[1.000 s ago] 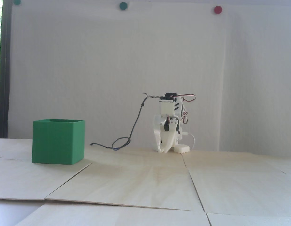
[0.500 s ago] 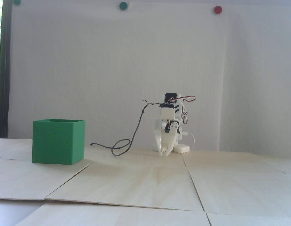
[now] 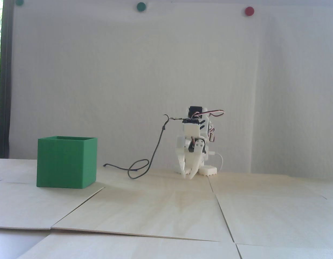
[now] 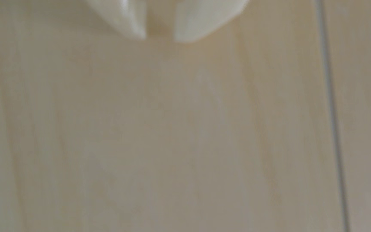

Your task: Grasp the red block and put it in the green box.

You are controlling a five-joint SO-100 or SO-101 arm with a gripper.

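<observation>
White two-finger gripper [image 3: 188,176] points down at the pale wooden table [image 3: 161,210], fingertips slightly parted, empty; green box [image 3: 66,162] stands well left in the fixed view.

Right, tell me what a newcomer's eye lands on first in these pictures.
First the green box, standing alone on the pale wooden table at the left of the fixed view. Then the white arm folded low at centre, its gripper pointing down near the tabletop. No red block shows in either view.
</observation>
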